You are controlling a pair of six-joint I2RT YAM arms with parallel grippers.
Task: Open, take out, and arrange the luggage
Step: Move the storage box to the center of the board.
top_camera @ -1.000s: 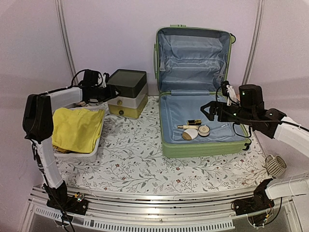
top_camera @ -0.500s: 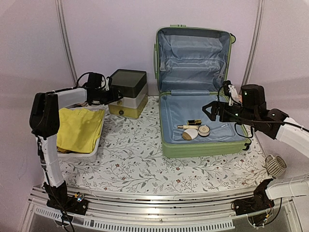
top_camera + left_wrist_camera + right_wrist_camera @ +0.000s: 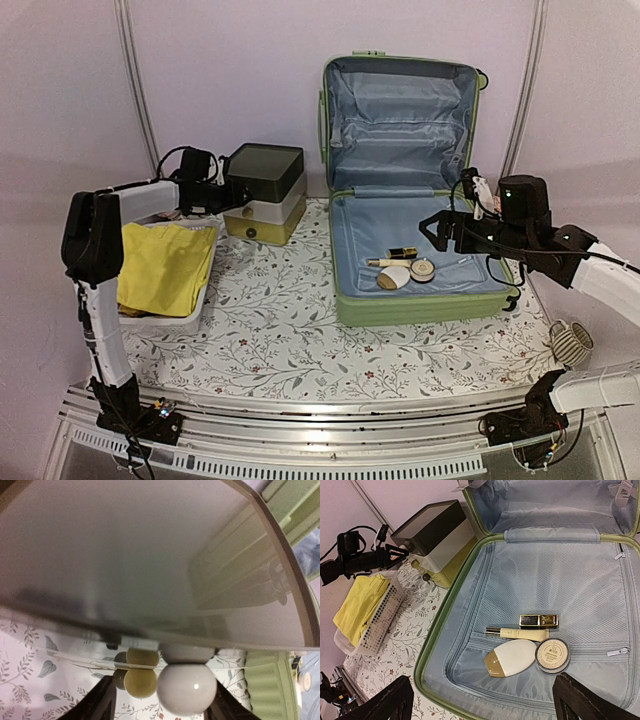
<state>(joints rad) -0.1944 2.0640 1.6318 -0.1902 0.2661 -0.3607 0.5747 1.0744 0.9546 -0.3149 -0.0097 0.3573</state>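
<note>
Left wrist view puts the left jaws at the bottom of the frame, standing apart, one dark finger (image 3: 102, 705) on each side of a white round knob (image 3: 186, 687). There is a clear gap on the knob's left, so nothing is clamped. A yellowish knob (image 3: 140, 680) sits just beside the white one, and the dark lid of the drawer box (image 3: 264, 192) fills the frame above them. From the top camera, this box stands at the back left of the desk (image 3: 280, 330). Nearer the front is a white mesh basket (image 3: 165, 322) holding a folded yellow cloth (image 3: 160, 265). The right jaws are spread wide and empty, their fingers (image 3: 390, 702) in the lower corners of the right wrist view, hovering over the right part of the luggage (image 3: 420, 300). The luggage lies open on the right half of the desk. Its lower shell is flat and its lid stands upright against the back wall, with the pale blue lining facing forward. Its long axis runs across the desk from left to right, with the black casters at the right-hand end and the hinge along the far long side. Near the front edge of the lower shell lie a gold-and-black case (image 3: 538, 620), a cream tube (image 3: 517, 632), a white-and-tan egg-shaped piece (image 3: 510, 658) and a round compact (image 3: 552, 655), close together.
</note>
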